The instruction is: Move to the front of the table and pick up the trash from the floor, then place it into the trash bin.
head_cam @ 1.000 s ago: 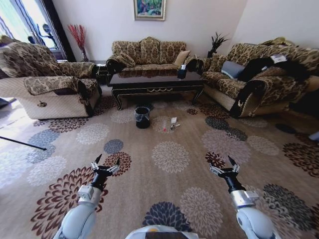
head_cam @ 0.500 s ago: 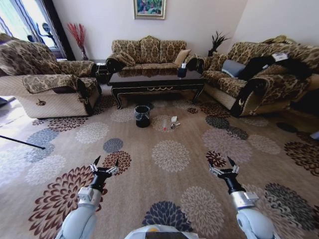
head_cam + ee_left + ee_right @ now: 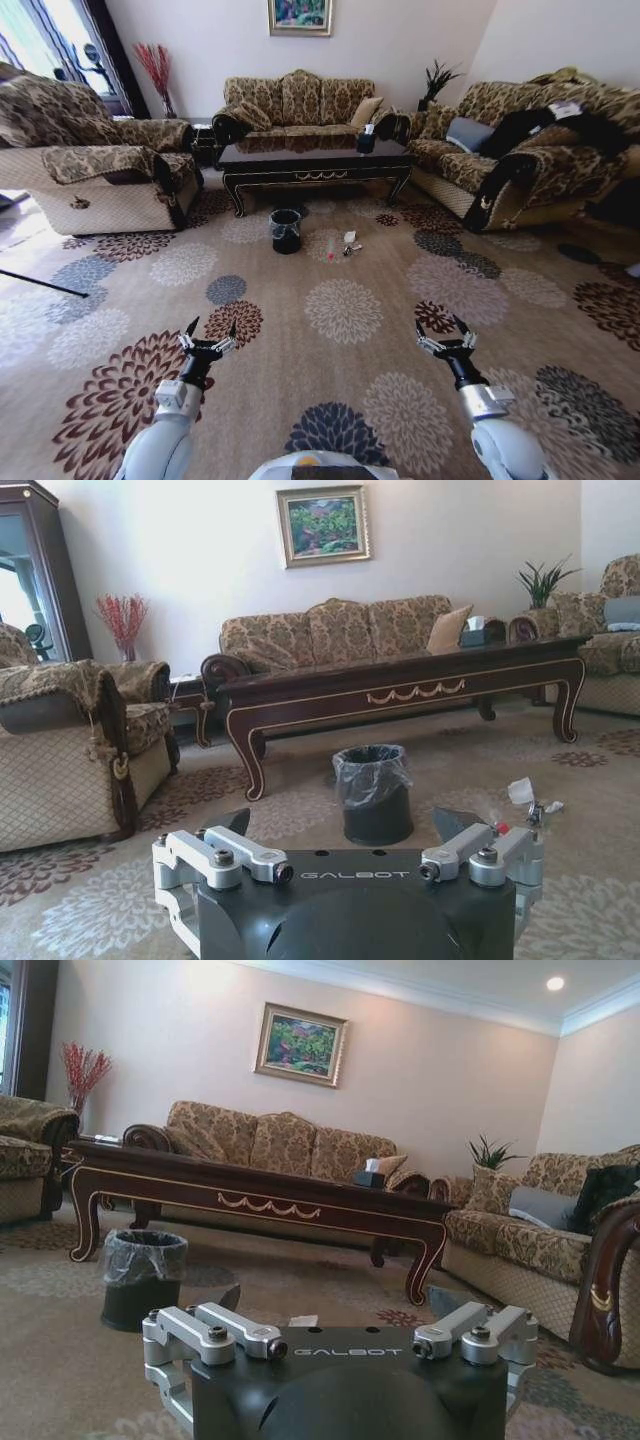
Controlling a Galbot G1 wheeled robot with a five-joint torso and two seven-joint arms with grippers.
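Note:
The dark glossy table (image 3: 310,160) stands ahead before the far sofa. In front of it on the patterned floor (image 3: 300,300) is the black trash bin (image 3: 286,230) with a clear liner. Right of the bin lies the trash: a clear bottle (image 3: 331,248), a white paper scrap (image 3: 349,238) and a small dark bit (image 3: 353,251). My left gripper (image 3: 207,335) and right gripper (image 3: 443,335) are held out low over the carpet, both open and empty, far short of the trash. The left wrist view has the bin (image 3: 375,792) and the scrap (image 3: 520,791).
An armchair (image 3: 95,175) flanks the table on the left and a sofa (image 3: 520,160) on the right. A dark tissue box (image 3: 365,143) sits on the table. A thin dark rod (image 3: 40,283) lies on the floor at far left. Open carpet stretches between me and the bin.
The whole head view has shifted slightly, so the camera moved; table, bin and trash sit a little higher in the picture. Both arms keep the same open pose.

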